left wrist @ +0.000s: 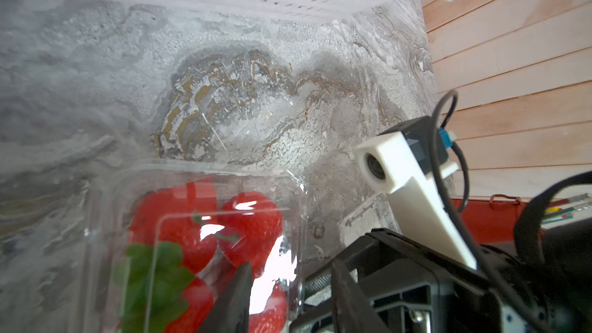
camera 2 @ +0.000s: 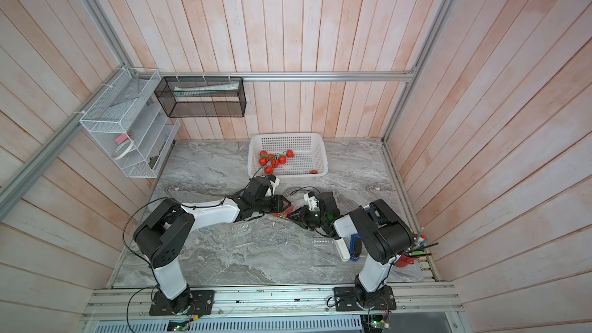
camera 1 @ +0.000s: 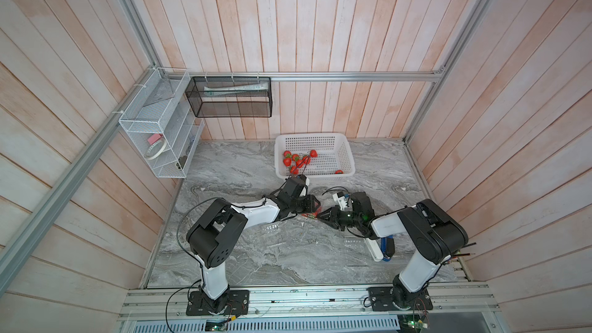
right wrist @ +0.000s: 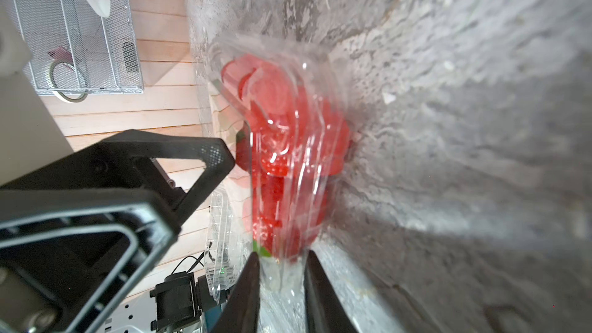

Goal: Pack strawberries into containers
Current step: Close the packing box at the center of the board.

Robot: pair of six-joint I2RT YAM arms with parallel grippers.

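Right gripper (right wrist: 282, 256) astride edge of container (right wrist: 288, 116).

Nothing can be read in any view: no text, label, brand, number or sign. The tube (camera 1: 230, 90) in the black rack (camera 1: 234, 111), on the wall up and left of the basket (camera 1: 310, 136), carries greenish print, but it is too small to make out. The clear container (left wrist: 208, 169) of strawberries (left wrist: 250, 219), on the robot's side of the basket, shows only glare and moulded ridges in the wrist views, no lettering.
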